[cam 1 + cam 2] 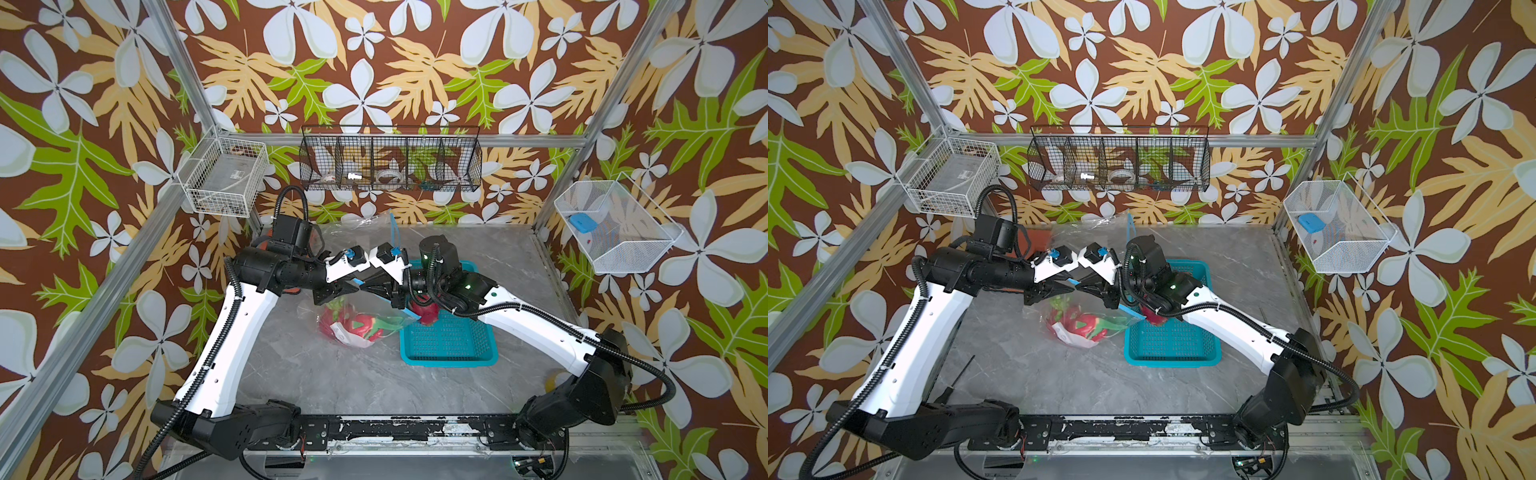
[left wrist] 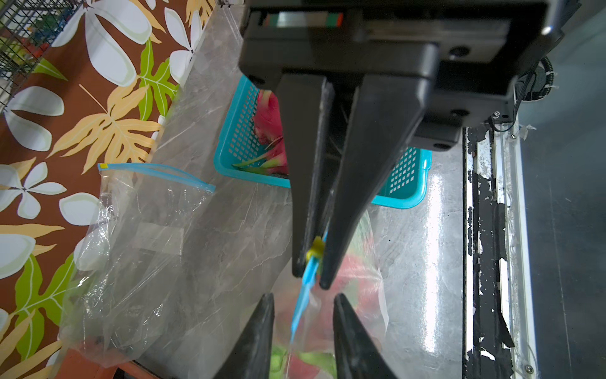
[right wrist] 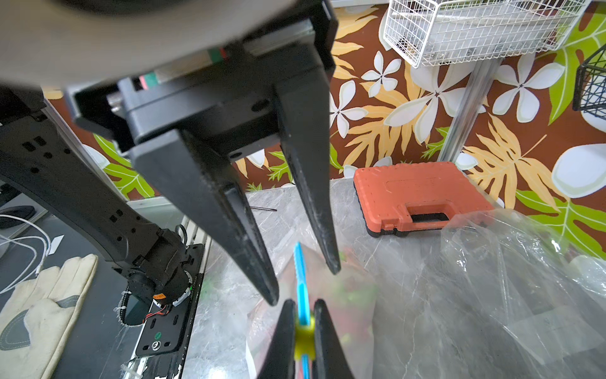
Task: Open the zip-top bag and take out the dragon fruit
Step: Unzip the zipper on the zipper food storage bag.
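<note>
A clear zip-top bag lies mid-table with magenta, green-scaled dragon fruit inside. Its blue zip strip is lifted between both grippers. My right gripper is shut on the yellow slider of the strip. Facing it tip to tip, my left gripper is open, its fingers on either side of the blue strip with a gap on each side. In both top views the two grippers meet just above the bag. Another dragon fruit lies in the teal basket.
A second, empty clear zip-top bag lies toward the back wall. An orange tool case sits at the back left. Wire baskets hang on the walls: white, black, white. The teal basket adjoins the bag's right side.
</note>
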